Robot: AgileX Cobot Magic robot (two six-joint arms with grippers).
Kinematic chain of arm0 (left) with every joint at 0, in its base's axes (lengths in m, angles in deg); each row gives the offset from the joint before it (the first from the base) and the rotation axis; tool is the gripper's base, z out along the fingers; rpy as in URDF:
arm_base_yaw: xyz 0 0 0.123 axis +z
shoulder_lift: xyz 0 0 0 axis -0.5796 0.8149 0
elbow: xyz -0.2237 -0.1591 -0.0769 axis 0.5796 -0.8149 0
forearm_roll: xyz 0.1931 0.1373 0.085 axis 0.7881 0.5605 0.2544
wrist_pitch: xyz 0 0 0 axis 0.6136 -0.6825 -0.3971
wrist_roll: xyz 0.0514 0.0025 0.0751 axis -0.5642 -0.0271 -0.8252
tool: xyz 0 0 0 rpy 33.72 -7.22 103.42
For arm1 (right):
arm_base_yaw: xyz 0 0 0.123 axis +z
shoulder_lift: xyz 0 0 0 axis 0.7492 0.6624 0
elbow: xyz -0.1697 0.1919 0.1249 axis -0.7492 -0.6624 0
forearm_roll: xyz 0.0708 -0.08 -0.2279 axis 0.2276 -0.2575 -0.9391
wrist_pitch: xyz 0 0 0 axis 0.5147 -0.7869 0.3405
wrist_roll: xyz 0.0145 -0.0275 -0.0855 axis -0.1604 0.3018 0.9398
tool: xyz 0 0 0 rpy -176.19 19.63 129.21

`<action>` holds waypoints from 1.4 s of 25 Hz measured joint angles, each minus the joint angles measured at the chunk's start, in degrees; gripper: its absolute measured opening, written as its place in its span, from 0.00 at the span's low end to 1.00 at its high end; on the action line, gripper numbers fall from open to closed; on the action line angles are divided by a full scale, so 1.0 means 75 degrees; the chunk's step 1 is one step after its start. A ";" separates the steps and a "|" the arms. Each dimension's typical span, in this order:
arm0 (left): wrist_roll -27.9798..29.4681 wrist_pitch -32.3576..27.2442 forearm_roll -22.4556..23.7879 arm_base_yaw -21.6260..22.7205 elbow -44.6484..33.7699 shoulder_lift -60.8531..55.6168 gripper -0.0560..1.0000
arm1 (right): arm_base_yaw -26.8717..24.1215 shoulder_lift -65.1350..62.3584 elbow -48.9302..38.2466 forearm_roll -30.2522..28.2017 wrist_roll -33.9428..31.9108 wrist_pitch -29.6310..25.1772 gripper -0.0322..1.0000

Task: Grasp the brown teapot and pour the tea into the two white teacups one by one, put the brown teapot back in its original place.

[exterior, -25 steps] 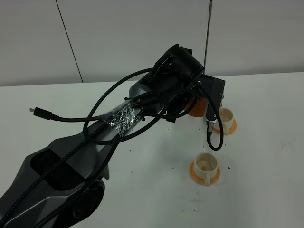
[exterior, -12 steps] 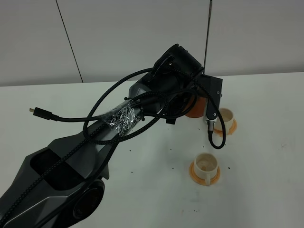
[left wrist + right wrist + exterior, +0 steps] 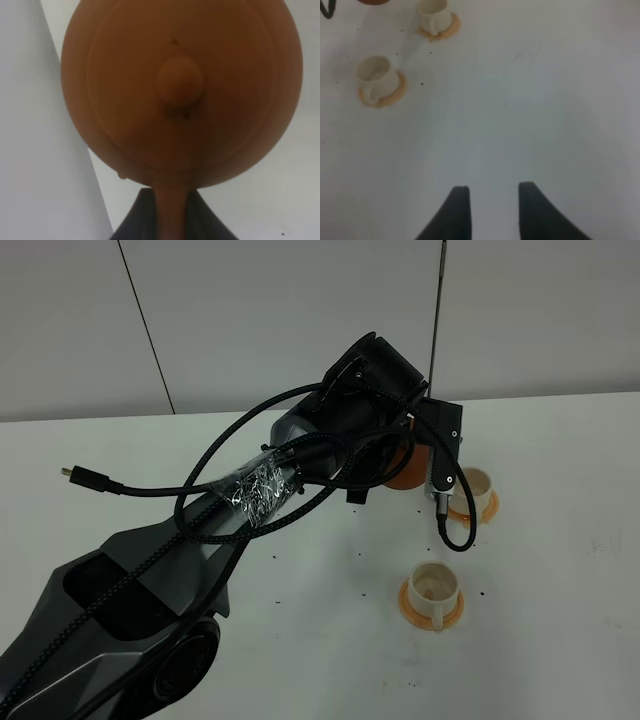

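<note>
Here the brown teapot (image 3: 180,90) points handle-first into the left hand (image 3: 171,202).

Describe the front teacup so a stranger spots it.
On the white table, look right of the black arm. Two white teacups sit on orange saucers; the front teacup stands in the open, the back teacup beside the brown teapot.

teapot (image 3: 125,100) reddish-brown — teacups (image 3: 376,71) cream-white, saucers (image 3: 396,91) orange — table (image 3: 545,100) white, dark-speckled
</note>
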 joint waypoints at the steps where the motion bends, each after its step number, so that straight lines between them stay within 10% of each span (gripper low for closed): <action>1: 0.0026 0.0000 0.0000 0.0000 0.0000 0.0000 0.21 | 0.0000 0.0000 0.0000 0.0000 0.0000 0.0000 0.26; 35: 0.1076 -0.0466 -0.0154 0.0007 0.0000 0.0009 0.21 | 0.0000 0.0000 0.0000 0.0000 0.0000 0.0000 0.26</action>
